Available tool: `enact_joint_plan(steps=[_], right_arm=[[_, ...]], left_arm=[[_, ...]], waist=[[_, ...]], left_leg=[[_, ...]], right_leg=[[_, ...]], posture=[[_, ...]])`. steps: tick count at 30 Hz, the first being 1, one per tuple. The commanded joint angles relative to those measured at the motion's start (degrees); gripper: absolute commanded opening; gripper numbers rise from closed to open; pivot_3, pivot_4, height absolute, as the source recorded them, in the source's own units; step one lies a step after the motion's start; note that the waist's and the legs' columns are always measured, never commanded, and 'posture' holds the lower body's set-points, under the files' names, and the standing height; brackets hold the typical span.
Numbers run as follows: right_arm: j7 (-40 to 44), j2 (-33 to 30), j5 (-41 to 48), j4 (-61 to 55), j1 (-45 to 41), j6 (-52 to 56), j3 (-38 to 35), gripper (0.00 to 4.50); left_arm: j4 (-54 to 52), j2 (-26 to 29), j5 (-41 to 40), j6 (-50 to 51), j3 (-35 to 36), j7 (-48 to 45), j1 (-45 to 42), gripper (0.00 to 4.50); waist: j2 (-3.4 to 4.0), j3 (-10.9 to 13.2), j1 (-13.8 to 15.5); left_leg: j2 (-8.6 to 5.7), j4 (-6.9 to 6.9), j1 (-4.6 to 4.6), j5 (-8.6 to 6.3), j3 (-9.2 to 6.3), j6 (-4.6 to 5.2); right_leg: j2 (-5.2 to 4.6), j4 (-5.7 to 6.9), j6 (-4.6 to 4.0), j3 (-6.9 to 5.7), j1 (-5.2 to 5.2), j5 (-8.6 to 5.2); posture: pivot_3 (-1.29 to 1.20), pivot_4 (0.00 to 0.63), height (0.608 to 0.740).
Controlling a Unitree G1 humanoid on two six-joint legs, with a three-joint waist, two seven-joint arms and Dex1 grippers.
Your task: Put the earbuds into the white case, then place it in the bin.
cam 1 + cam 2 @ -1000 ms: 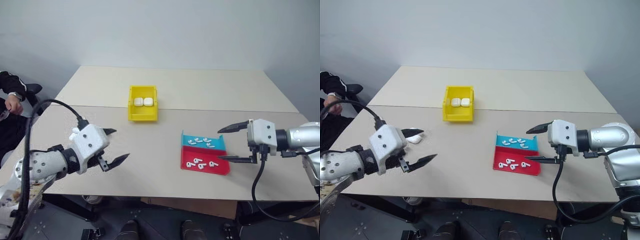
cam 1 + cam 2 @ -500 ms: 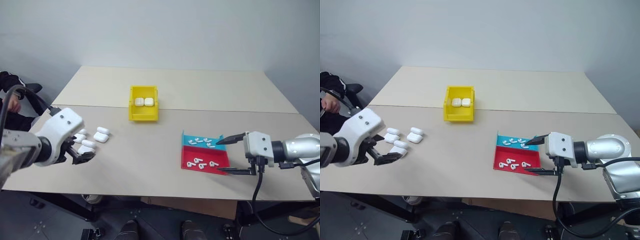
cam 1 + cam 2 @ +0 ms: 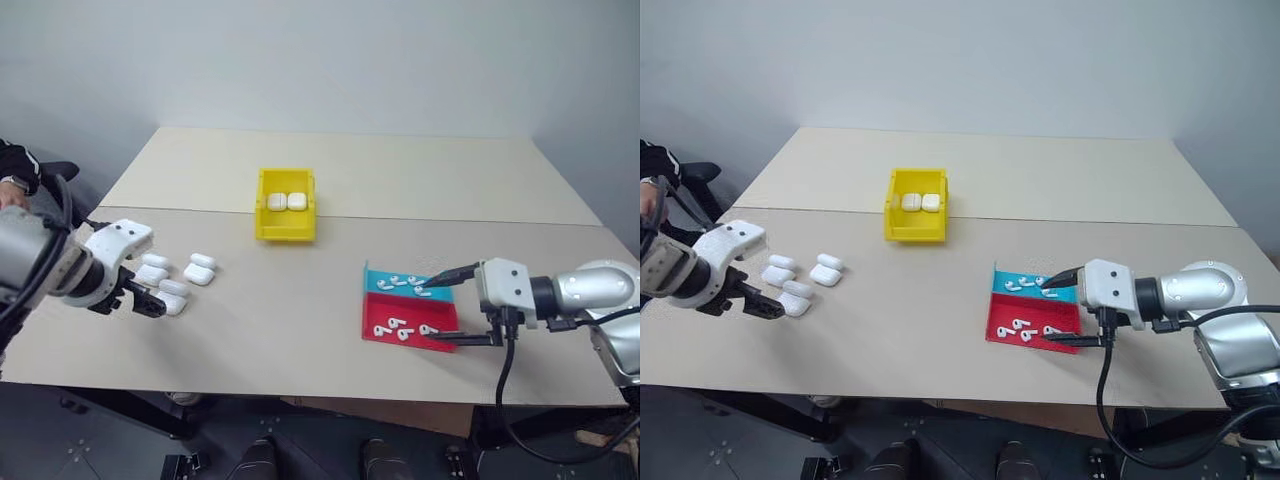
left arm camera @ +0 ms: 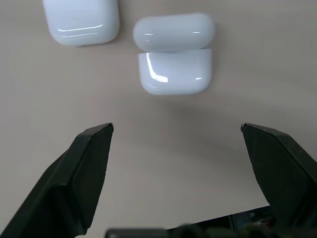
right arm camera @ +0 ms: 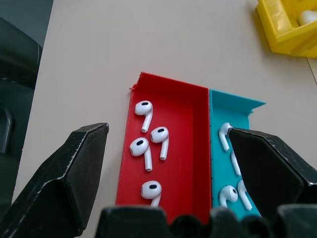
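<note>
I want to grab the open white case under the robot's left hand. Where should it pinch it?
Probably the lower body of the open white case, not the flipped-back lid. The left gripper hangs open above it, so coming straight down suits, one finger on each short rounded end, where the body looks narrow enough to fit between them.

The place looks like a robotics lab or test room. Two plain beige tables pushed together form the surface (image 3: pixel 330 170) across the middle of the frame, backed by a bare grey-white wall (image 3: pixel 330 60) along the top. At the far left edge, a seated person's sleeve (image 3: pixel 15 165) shows.
</note>
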Motion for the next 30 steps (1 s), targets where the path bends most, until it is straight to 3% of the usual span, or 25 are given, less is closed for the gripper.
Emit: enact_joint_plan(steps=[1, 14, 30], right_arm=[[0.39, 0.08, 0.12, 0.18, -1.36, 0.37, -0.12, 4.49], [-1.32, -0.11, -0.1, -2.24, -0.1, 2.31, -0.42, 4.49], [-2.87, -0.94, -0.32, -3.77, 2.79, 3.09, -1.84, 4.49]], left_arm=[[6.51, -0.75, 3.24, -2.15, -4.68, -3.97, -5.05, 4.5], [21.5, -12.01, 11.83, -7.54, -16.35, -11.82, -14.65, 4.5], [38.2, -19.52, 22.67, -16.17, -20.06, -19.17, -17.07, 4.5]], waist=[[0.0, 0.0, 0.09], [-0.02, 0.01, 1.07], [-0.03, 0.02, 1.31]], left_leg=[[0.0, 0.03, -0.04, 0.0, 0.0, 0.0], [-0.01, 0.53, -0.26, 0.03, -0.06, -0.03], [-0.01, 0.58, -0.28, 0.19, -0.06, 0.18]], right_leg=[[0.0, 0.02, 0.0, 0.0, -0.03, 0.0], [0.02, 0.78, 0.02, 0.01, -0.32, -0.01], [0.02, 0.79, 0.06, 0.02, -0.29, -0.06]], posture=[[0.0, 0.15, 0.74], [0.0, 0.15, 0.74], [0.0, 0.15, 0.74]])
